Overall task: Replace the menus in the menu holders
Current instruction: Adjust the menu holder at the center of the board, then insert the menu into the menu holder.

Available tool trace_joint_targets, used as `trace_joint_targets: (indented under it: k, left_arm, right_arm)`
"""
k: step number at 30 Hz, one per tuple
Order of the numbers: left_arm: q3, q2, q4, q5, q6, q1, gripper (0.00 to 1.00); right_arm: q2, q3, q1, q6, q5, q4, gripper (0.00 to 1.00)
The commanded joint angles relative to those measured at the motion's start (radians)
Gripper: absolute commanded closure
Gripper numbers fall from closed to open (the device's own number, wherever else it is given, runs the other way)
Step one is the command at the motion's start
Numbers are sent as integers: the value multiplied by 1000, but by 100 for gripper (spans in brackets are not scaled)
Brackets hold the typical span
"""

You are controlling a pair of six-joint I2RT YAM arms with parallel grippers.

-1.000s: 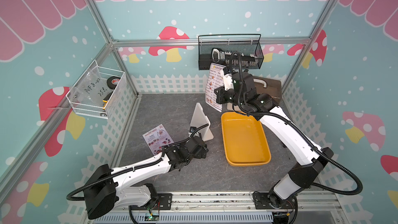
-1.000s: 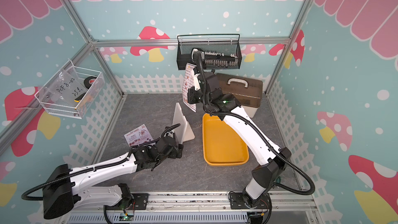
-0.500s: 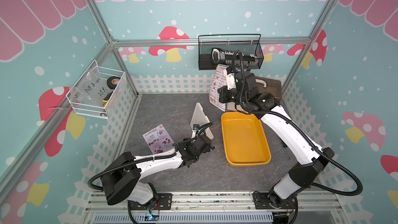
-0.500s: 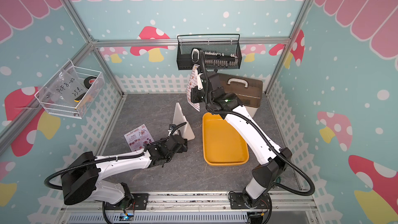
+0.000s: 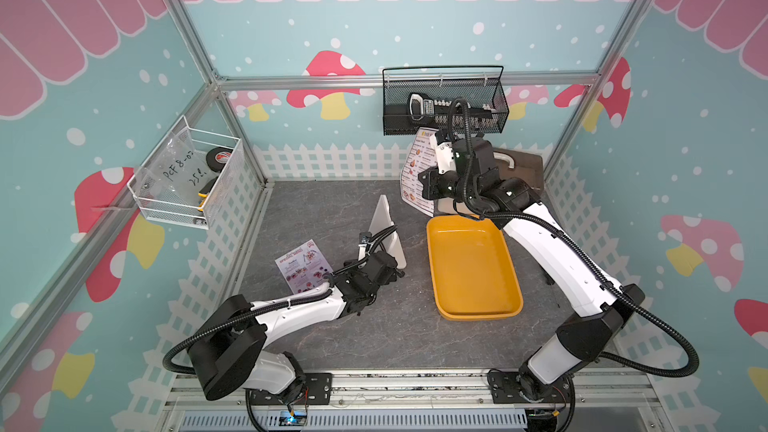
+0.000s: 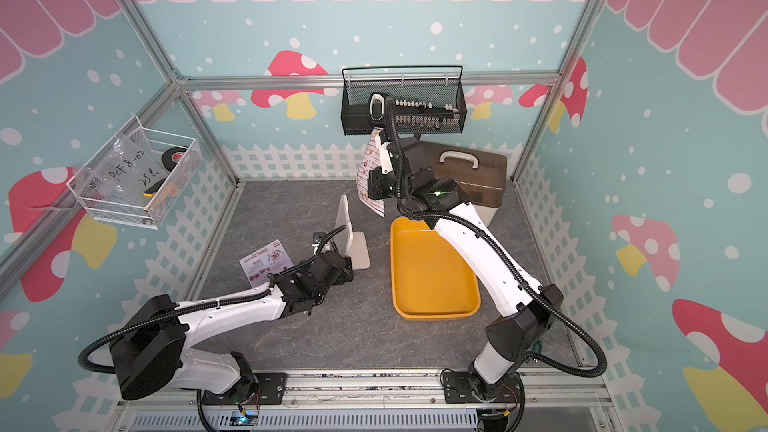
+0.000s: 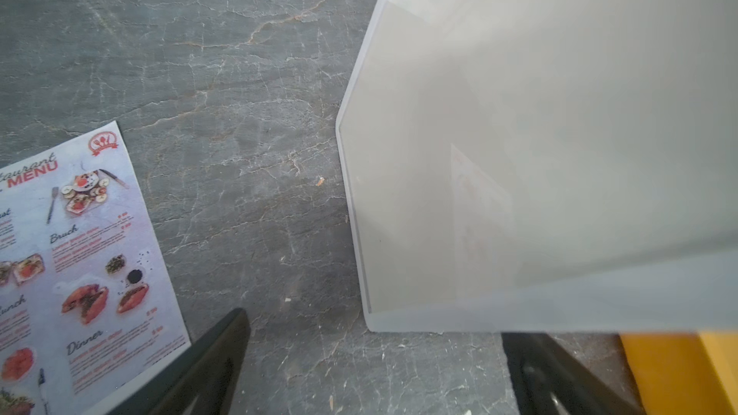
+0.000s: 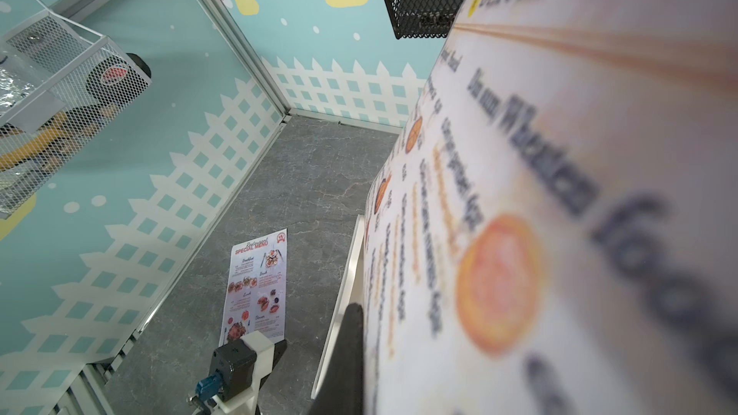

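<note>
Two menus: one pink Special Menu (image 5: 301, 266) lying flat beside the fingers of the left gripper (image 7: 377, 325), which are spread apart; one white Dim Sum Inn menu (image 5: 415, 172) pinched between the fingers of the right gripper (image 5: 426, 184). One white menu holder (image 5: 388, 230), just ahead of the left fingers. One yellow tray (image 5: 473, 268). Two wall baskets: a black mesh basket (image 5: 444, 118) and a white wire basket (image 5: 187, 184). One brown box (image 6: 478, 176).
</note>
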Motion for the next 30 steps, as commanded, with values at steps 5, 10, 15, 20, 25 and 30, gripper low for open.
trace_joint_targets:
  k: [5,10,15,20,25,30]
  left_arm:
    - [-63,-76,-7,12,6,20,2]
    - [-105,-154,46,165,45,19,2]
    - [-101,-279,-29,219,25,19,2]
    - [-39,-351,-174,155,-21,56,2]
    - [-13,-357,-187,198,-13,155,2]
    - [-12,-354,-182,211,4,186,2]
  right_arm:
    - [39,9,10,58,-68,23,100]
    - [51,9,20,107,-60,45,100]
    - [46,-14,34,185,-12,78,100]
    - [42,-77,42,279,27,147,100]
    - [51,-90,47,304,56,166,100]
    - [42,-100,49,308,71,180,100]
